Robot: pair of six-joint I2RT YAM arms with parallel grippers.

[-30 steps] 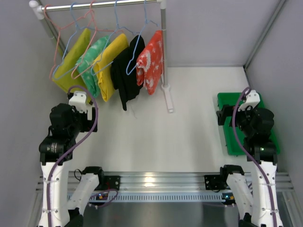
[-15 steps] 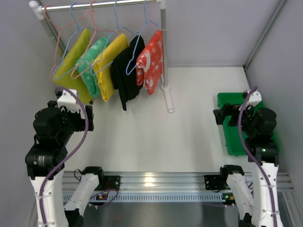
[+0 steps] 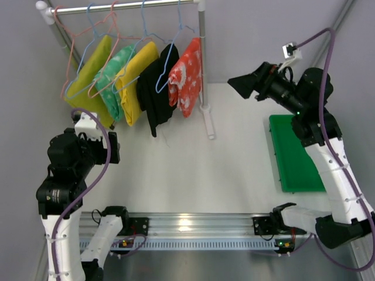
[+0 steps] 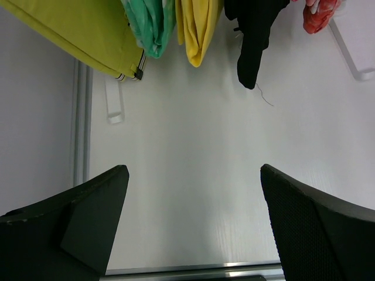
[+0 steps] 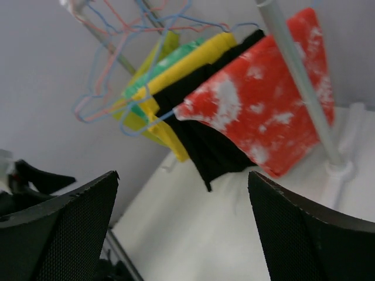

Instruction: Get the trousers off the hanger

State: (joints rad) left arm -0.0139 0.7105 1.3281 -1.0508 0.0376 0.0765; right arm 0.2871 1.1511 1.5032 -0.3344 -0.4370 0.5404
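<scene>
The red-orange trousers (image 3: 187, 79) with white pattern hang on a blue hanger at the right end of the rail, next to its post; they also show in the right wrist view (image 5: 266, 111). The black trousers (image 3: 157, 96) hang just left of them and show in the right wrist view (image 5: 205, 137) and the left wrist view (image 4: 253, 35). My right gripper (image 3: 239, 85) is raised, open and empty, right of the red pair, apart from it. My left gripper (image 3: 111, 147) is open and empty, low at the left below the clothes.
Two yellow pairs (image 3: 88, 76) (image 3: 136, 82) and a green patterned pair (image 3: 114, 79) hang further left. The rail's post (image 3: 204, 64) and its foot (image 3: 208, 124) stand right of the red pair. A green tray (image 3: 296, 152) lies at the right.
My right arm has lifted from over the green tray and swung up and left toward the rail. My left arm has shifted slightly; the clothes have not moved.
</scene>
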